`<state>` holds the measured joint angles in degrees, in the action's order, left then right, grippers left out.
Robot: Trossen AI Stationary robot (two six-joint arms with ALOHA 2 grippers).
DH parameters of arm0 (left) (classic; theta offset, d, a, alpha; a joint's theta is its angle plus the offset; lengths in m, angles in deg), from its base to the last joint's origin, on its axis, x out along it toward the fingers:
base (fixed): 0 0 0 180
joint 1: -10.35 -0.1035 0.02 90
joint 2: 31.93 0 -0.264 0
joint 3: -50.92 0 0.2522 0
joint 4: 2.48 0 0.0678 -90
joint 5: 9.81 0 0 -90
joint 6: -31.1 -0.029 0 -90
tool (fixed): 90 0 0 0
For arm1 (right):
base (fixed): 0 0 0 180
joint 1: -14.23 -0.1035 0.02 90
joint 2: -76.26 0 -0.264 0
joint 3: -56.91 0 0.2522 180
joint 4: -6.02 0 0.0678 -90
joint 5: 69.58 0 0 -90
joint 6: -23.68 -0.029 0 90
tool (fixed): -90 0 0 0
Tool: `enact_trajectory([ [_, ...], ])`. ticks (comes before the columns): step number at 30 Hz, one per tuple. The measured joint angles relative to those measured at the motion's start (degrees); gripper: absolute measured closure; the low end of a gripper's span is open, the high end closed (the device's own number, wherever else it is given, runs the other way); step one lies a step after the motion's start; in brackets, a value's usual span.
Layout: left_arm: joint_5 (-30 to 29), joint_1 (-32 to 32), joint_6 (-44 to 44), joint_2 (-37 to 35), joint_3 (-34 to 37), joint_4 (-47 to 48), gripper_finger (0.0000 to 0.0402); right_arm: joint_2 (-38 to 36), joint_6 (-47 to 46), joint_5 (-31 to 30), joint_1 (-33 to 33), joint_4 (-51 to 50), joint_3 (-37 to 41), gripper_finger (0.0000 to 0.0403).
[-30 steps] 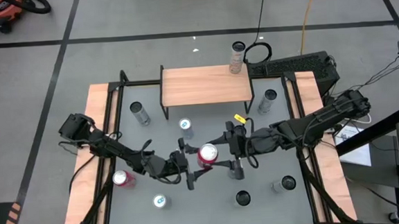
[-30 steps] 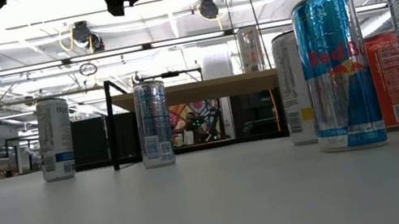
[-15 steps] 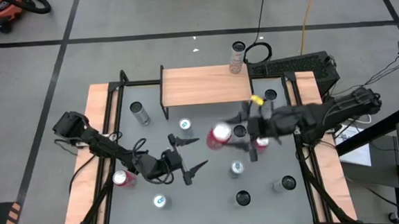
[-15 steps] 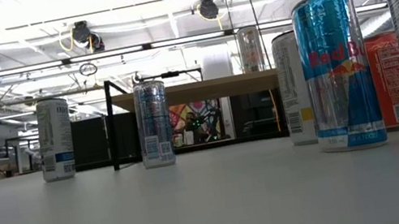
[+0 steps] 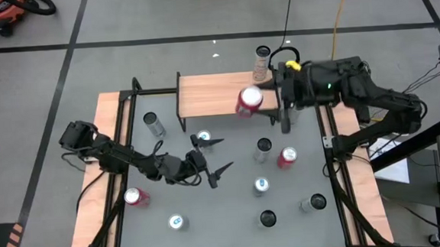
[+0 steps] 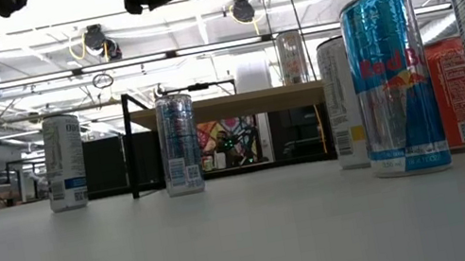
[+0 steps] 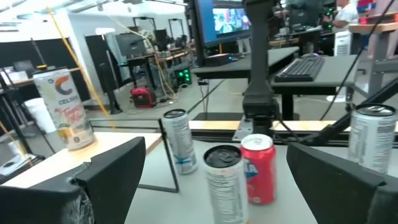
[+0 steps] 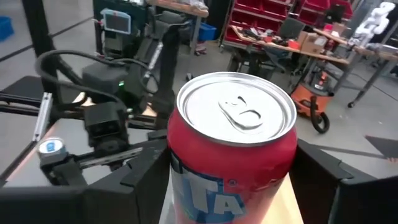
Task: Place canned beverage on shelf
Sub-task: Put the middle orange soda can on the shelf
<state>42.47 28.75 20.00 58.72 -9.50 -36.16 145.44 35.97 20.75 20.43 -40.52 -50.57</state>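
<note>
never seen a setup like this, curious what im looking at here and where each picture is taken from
These are two dark robot arms at a grey table. One picture looks straight down, one sits at table height, and one rides on each wrist. The right gripper holds a red aluminium can above the small light wooden shelf on black legs, where a pale tall can already stands. The left gripper hangs open and empty over the table. Several more silver, blue and red cans stand around the table.
</note>
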Motion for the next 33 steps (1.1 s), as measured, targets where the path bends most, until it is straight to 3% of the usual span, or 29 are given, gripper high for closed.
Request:
enact_trajectory([
  [9,0.2,-2.8,-5.0,-7.1,-1.9,0.7,0.0009,3.1,0.9,11.9,9.2,-3.9,-4.3,0.0163],
  [12,2.0,-3.9,-7.7,-11.8,-5.1,6.4,0.0009,5.1,2.1,16.0,10.7,-4.6,-4.2,0.0163],
  [16,6.0,-8.1,-6.0,-16.1,-14.6,25.9,0.0009,7.3,2.4,16.4,11.6,-3.0,-4.2,0.0163],
  [20,6.1,-13.7,-6.2,-15.6,-24.4,38.8,0.0009,9.1,2.6,16.4,13.5,-1.9,-4.2,0.0163],
  [23,8.9,-18.1,-5.8,-14.5,-28.5,43.7,0.0009,10.3,3.9,16.3,15.8,-2.1,-3.8,0.0163],
  [28,17.7,-23.5,-2.4,-13.4,-29.3,45.7,0.0009,10.3,5.5,18.0,20.1,-0.2,0.5,0.0163],
  [33,18.8,-24.5,1.5,-12.6,-27.2,48.6,0.0009,10.0,7.5,19.4,22.6,1.3,4.2,0.0163],
])
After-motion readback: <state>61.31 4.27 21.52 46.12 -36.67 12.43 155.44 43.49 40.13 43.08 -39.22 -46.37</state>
